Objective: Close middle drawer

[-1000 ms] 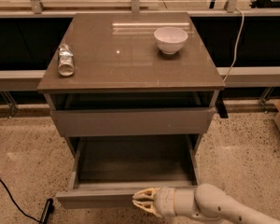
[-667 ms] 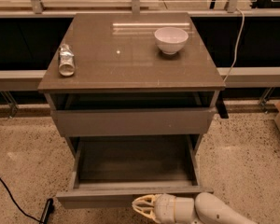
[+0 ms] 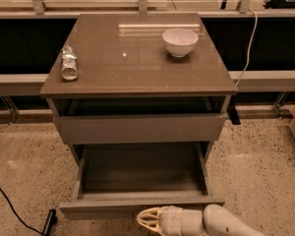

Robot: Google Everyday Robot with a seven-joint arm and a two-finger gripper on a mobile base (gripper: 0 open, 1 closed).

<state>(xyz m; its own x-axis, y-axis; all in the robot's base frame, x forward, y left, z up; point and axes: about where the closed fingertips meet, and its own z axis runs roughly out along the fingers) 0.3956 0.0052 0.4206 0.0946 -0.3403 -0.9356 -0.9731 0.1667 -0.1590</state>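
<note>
Camera view: middle drawer stands pulled far out of the grey-brown cabinet, shallow box showing, its flat front panel down at 6 o'clock of the frame. Gripper sits just under that panel's lower edge, a touch toward 5 o'clock, its cream tip pointing to 9 o'clock. Touching the panel or just shy of it, can't tell, but the claw is pressed together. Upper drawer stands slightly out above. On the cabinet top, white bowl at 1 o'clock and a small silvery container standing at 9 o'clock.
</note>
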